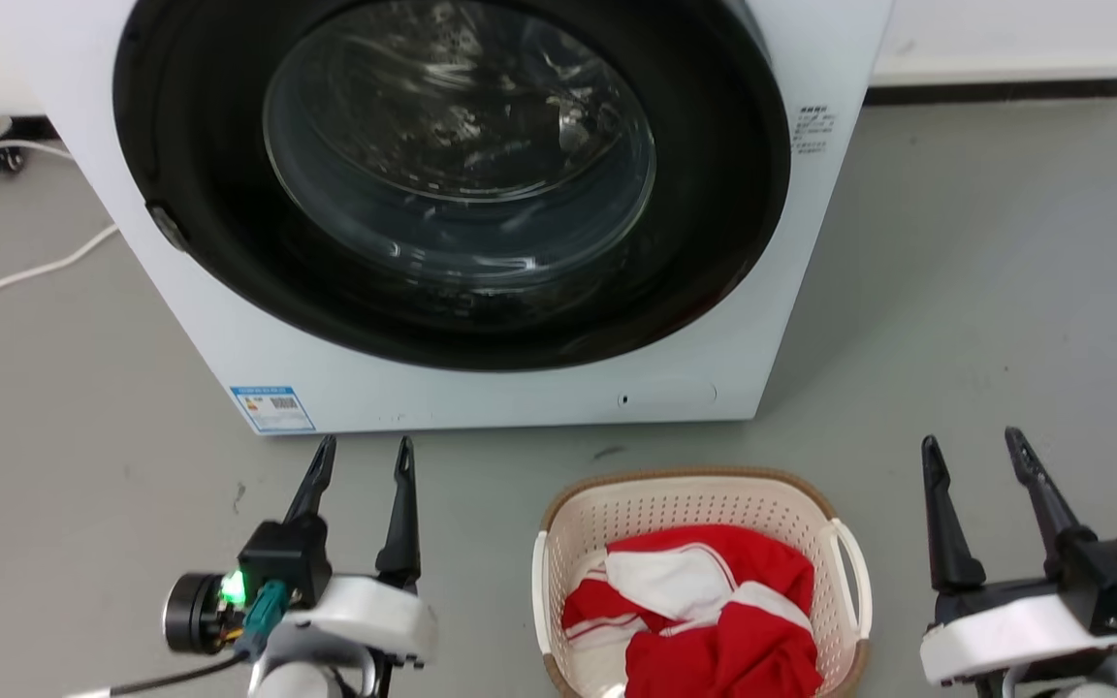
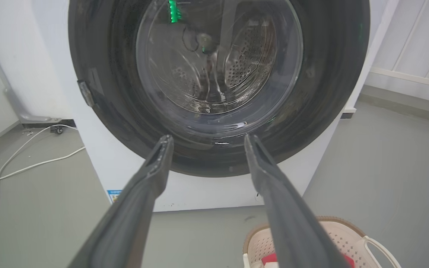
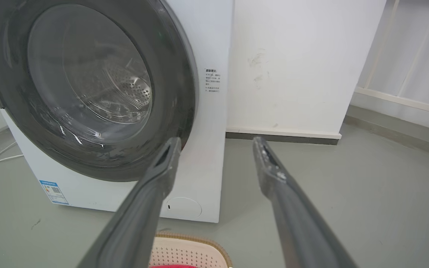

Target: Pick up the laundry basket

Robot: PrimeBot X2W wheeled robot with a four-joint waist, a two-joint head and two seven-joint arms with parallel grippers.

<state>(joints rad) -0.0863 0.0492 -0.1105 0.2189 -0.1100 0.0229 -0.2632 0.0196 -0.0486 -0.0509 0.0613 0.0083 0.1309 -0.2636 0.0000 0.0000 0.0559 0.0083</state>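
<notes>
Left gripper: both dark fingers are spread apart with a clear gap between the tips. Nothing is held. The fingers point toward the base of the washing machine. In the left wrist view, the left gripper frames the lower part of the round door glass, and no object lies between its fingers. A green light glows on the wrist housing.

Right gripper: the fingers are also spread wide and hold nothing. It hangs over bare grey floor, to the right of the machine's front corner. In the right wrist view, the right gripper points at the machine's right edge and the white wall beyond.

Laundry basket: it stands upright on the floor in front of the machine, just short of its base, between the two grippers and touching neither. It lies nearer the right gripper than the left. White loop handles sit on its left side and right side. A crumpled red and white garment lies inside. The basket's rim shows at the lower right of the left wrist view and at the bottom edge of the right wrist view.

Surroundings: a white cable runs across the floor left of the machine. A blue label is fixed at the machine's lower left front corner.
</notes>
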